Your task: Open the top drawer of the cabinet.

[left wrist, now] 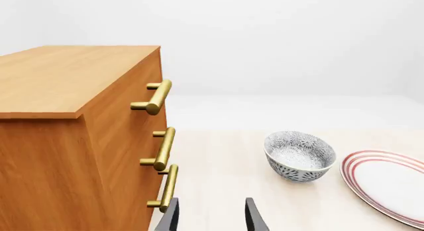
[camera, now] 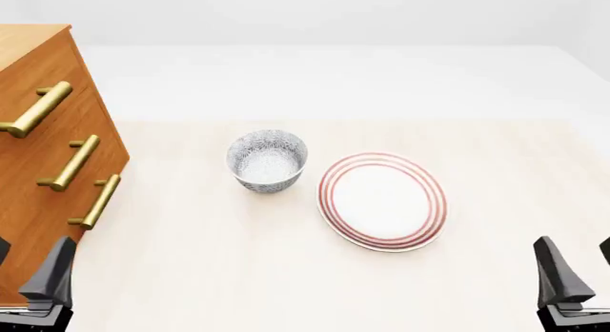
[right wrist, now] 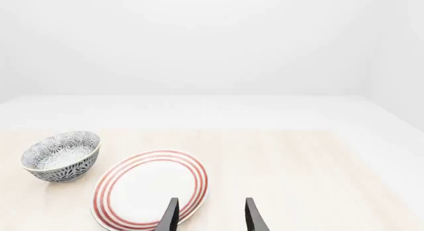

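The cabinet [camera: 38, 132] is stood at the table's [camera: 496, 175] left edge, its top drawer [camera: 43, 96] shut flush under its brass handle [camera: 36, 109]. A patterned bowl [camera: 267, 161] and a red-ringed plate [camera: 382, 200], both holding nothing, are set mid-table. The left gripper [left wrist: 212, 217] and right gripper [right wrist: 210, 216] are held spread at the near edge, nothing grasped.

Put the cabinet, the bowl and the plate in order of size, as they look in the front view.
1. The cabinet, clearly the largest, although the picture's edge cuts it off.
2. The plate, wider than the bowl.
3. The bowl, the smallest.
Bowl and plate lie at a similar distance, so this order seems reliable.
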Motion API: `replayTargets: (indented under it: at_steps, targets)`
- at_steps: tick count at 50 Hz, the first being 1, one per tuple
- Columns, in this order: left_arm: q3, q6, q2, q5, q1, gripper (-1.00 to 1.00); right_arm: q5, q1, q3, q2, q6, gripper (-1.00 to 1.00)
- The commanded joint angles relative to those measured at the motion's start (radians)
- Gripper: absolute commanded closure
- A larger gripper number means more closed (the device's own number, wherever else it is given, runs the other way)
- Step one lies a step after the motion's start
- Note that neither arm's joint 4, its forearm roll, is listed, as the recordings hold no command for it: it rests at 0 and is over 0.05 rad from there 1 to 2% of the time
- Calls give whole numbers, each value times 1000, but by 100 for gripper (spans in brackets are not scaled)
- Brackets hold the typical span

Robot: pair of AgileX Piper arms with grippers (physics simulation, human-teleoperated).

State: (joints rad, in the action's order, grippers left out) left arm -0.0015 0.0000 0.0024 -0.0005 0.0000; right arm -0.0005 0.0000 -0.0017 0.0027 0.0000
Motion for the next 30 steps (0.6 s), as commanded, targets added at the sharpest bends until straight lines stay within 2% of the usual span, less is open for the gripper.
replayTargets:
  at_steps: [1,30]
  targets:
    - [-3,0,5,-1,0,-100,-1,0,-3,4,0,-100]
    - [-4,1,5,-2,-1,-100,-5,1,-1,8,-1,-100]
